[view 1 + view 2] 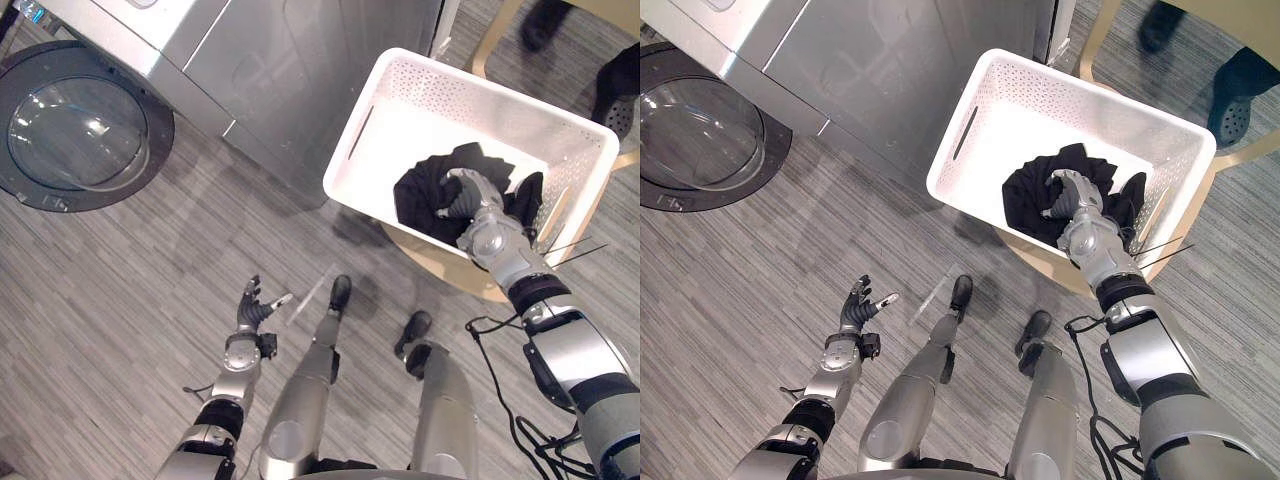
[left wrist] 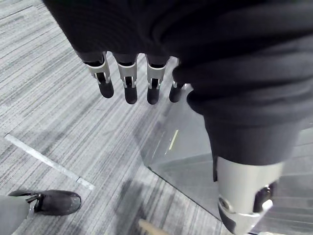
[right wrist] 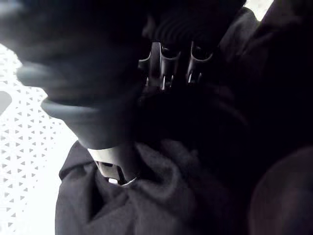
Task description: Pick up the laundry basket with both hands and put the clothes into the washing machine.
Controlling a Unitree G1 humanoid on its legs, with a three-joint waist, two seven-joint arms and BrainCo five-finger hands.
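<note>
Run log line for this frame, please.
right hand: in white basket, on black clothes | left hand: open, empty, over floor | basket: on tan stool, not lifted

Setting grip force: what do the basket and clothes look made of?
The basket: apparently rigid white plastic, matte, with perforated walls. The clothes: soft black fabric, matte, bunched in folds under the right robot hand; fibre unclear.

Bare floor (image 1: pixel 150 280) runs from basket (image 1: pixel 365 125) to the washer's round door (image 1: pixel 85 135) — the machine's corner (image 1: pixel 300 185) juts between.
</note>
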